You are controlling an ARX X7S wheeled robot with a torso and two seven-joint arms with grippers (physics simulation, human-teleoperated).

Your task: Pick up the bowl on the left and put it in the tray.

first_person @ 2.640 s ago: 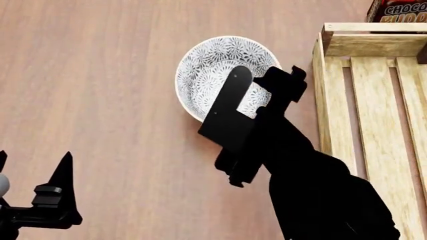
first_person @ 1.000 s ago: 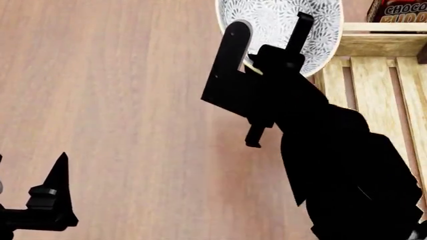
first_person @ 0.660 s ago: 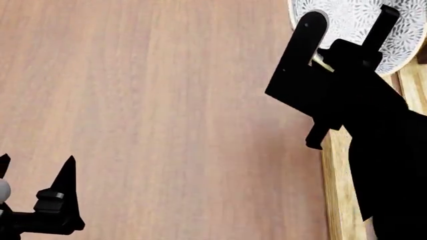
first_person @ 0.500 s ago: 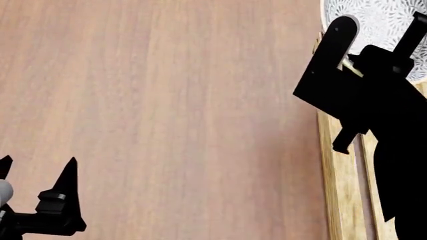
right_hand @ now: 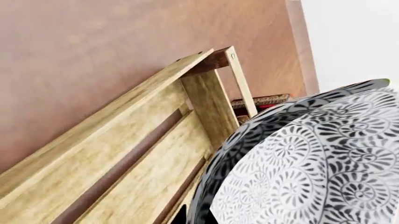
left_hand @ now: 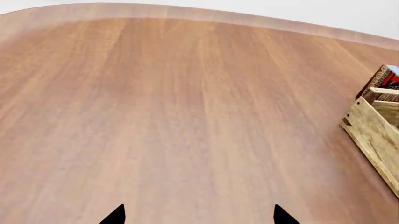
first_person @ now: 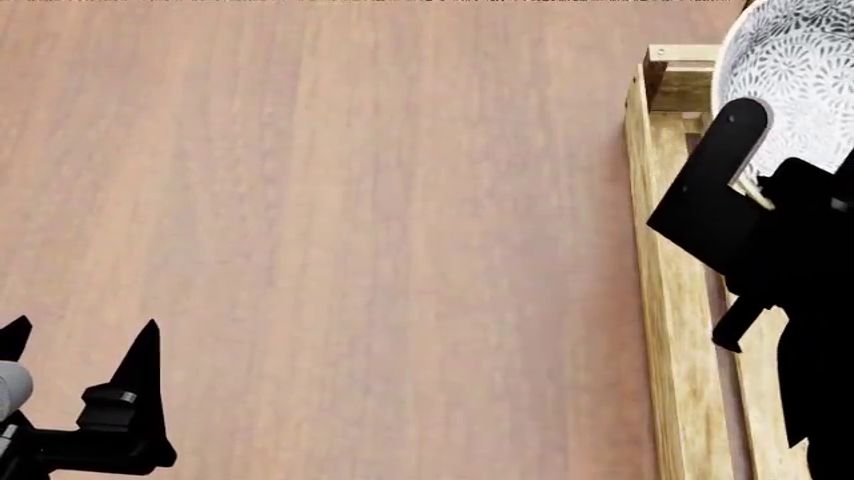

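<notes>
One bowl in right pincer

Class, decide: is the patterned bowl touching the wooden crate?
Cannot tell. In the right wrist view the bowl overlaps the crate with no visible gap or contact; in the head view the right hand hides its underside.

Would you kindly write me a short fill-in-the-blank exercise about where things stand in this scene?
1. The right gripper holds the patterned ____ by its rim.
2. The bowl hangs above the far end of the wooden ____.
3. The left gripper holds nothing, and its fingers stand ____.
4. The tray rests on a ____ table.

Missing words: bowl; tray; open; wooden
</notes>
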